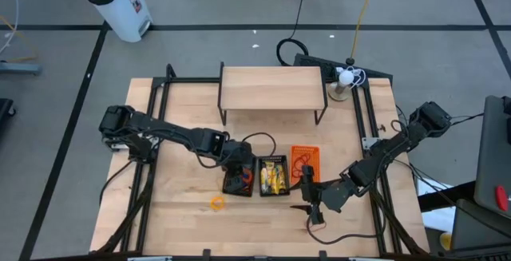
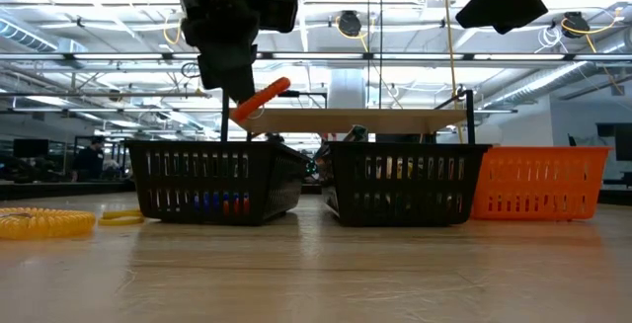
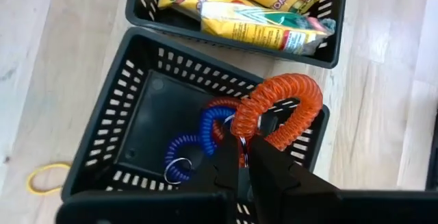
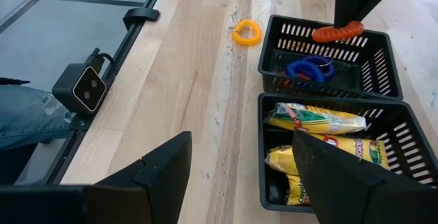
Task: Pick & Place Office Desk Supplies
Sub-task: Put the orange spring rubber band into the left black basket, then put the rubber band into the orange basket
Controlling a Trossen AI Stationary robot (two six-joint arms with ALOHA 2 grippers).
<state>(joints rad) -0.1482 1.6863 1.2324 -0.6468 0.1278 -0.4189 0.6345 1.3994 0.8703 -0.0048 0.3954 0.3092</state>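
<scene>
My left gripper is shut on an orange spiral coil loop and hangs over the left black basket. On that basket's floor lie a blue coil and a red coil. A yellow coil lies on the table near this basket. The middle black basket holds yellow crayon boxes. Beside it, an orange basket holds thin rubber bands. Nearer the front edge, my right gripper stands open above the table, with nothing between its fingers. My left gripper pinches the orange coil loop at its near end between its two shut fingers, slanting down from above. The rest of the loop sticks out past the fingertips. It is tilted and clear of the basket's rim and floor.
A low wooden shelf stands at the table's far side, with a small white object at its right. A small camera sits on the frame rail at the table's near edge. Bare wood lies left of the baskets and along the front.
</scene>
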